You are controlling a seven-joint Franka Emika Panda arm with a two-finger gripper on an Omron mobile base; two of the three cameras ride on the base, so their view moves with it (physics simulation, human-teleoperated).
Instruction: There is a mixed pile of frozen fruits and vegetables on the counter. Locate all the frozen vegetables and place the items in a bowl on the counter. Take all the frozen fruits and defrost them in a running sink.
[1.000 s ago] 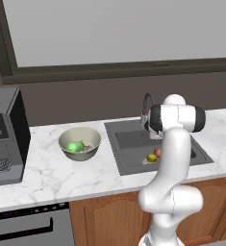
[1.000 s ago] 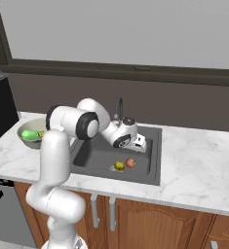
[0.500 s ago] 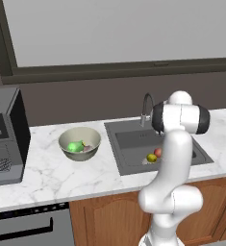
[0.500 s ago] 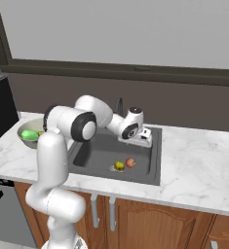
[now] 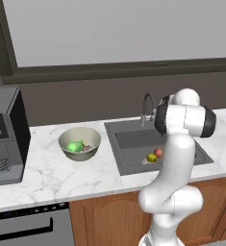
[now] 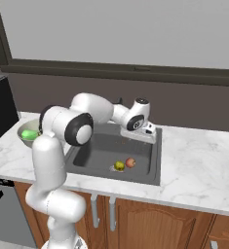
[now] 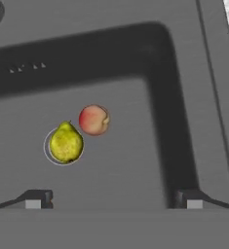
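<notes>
The pear (image 7: 65, 142) and the red fruit (image 7: 93, 119) lie side by side on the sink (image 7: 135, 58) floor, touching or nearly so, the pear sitting over the round drain. In the right base view the pair (image 6: 124, 164) rests toward the near edge of the basin. The gripper (image 7: 113, 198) hangs above them with its fingers spread as wide as they go and nothing between them — it holds no item.

Over the last second the hand has moved just a little, up and to the right, away from the faucet; in the right base view the gripper (image 6: 146, 129) now sits up by the back rim of the sink, where a moment ago it already hovered, only slightly lower. Both fruits lay in the basin then too. That reads as a retreat after a drop-off, so the fruit half of the job looks done, bar the water: I cannot see any stream from the faucet (image 5: 146, 106), and turning it on is probably what remains.

Further along the desk (image 5: 47, 173), close beside the sink, the bowl (image 5: 80, 142) holds the green vegetable (image 5: 76, 146), with a pale item just beside it that is too small to make out. The vegetables seem sorted.
</notes>
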